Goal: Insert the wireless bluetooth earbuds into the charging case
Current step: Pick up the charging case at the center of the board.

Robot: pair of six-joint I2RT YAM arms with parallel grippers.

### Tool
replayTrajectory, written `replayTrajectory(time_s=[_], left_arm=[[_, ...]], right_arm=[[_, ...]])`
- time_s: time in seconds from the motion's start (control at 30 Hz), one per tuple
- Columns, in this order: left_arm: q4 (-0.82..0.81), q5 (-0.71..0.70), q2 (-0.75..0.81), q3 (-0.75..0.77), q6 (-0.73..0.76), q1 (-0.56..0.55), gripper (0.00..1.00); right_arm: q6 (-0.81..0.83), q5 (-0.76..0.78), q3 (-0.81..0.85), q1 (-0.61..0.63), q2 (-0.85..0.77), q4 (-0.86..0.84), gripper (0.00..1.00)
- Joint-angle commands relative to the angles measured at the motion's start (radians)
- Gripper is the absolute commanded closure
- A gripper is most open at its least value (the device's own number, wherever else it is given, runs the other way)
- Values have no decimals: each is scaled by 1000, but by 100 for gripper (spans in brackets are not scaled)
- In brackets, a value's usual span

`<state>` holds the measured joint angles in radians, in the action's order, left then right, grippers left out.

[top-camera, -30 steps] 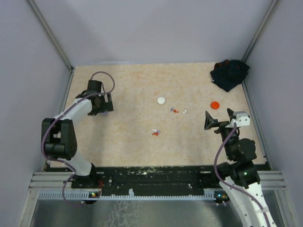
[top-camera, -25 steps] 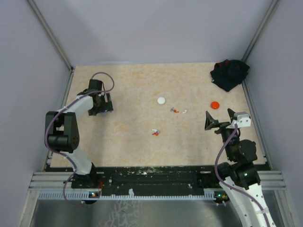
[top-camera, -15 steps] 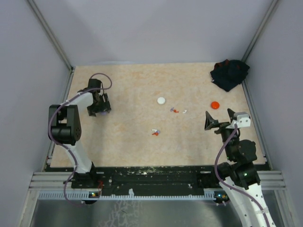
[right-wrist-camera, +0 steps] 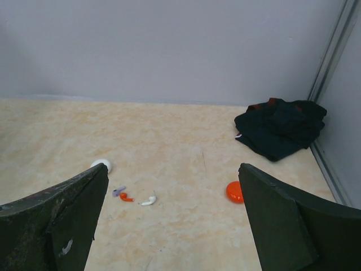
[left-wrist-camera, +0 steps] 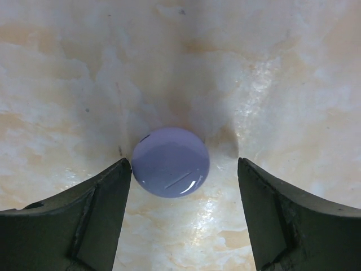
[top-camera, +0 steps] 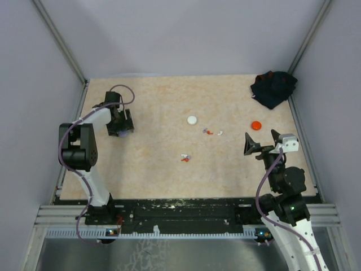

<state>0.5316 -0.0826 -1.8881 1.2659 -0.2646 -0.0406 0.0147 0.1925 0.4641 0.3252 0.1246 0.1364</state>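
Nearest the arm bases, one little group of the tiny red, white and purple plastic earbuds [top-camera: 184, 158] lies loose on the mottled beige worktop [top-camera: 158, 169], with no tool near it. Just behind it on the right, the right tool [top-camera: 261, 144] hangs above the surface with its jaws spread as wide as they go and nothing between them; it has not moved over the last second. A second group of earbuds [top-camera: 210, 132] lies farther in, near the small round white case [top-camera: 193, 119], with the round orange case [top-camera: 256, 125] well off to the right. The change is on the left. That arm has folded its elbow back and settled the left tool [left-wrist-camera: 183, 169] over the round lavender plastic case [left-wrist-camera: 171, 161], and the jaws have begun to narrow. They stand partly open, straddling the case: one finger is against or just beside its rim and the other is apart, so nothing is gripped yet. We judge that a case is being fetched first, with no earbud inserted so far. In the far right corner lies a crumpled dark cloth [top-camera: 273, 89].
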Motion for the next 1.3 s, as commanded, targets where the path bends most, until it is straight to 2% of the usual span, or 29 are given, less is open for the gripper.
replayTrajectory(time_s=[0.0,0.2,0.4,0.57,0.77,0.93,1.13,1.27], left_arm=[[29,124,-12,35,5,8,20],[44,196,10,29,9,8,18],[22,344,-3,29,11,-13,17],[25,345,-12,50,58,-65,15],[20,230,55,34,120,-128,14],[46,42,102,32,146,-128,13],[84,-99,51,86,77,-128,14],[77,-98,-6,134,95,-128,16]], right_arm=[[-5,9,2,14,-4,-54,2],[-2,15,1,13,3,-53,2],[1,18,1,13,8,-53,2],[2,19,1,14,12,-54,2],[2,16,1,13,11,-52,2],[5,19,3,13,5,-50,2],[4,16,3,13,0,-50,2],[4,18,2,14,-5,-49,2]])
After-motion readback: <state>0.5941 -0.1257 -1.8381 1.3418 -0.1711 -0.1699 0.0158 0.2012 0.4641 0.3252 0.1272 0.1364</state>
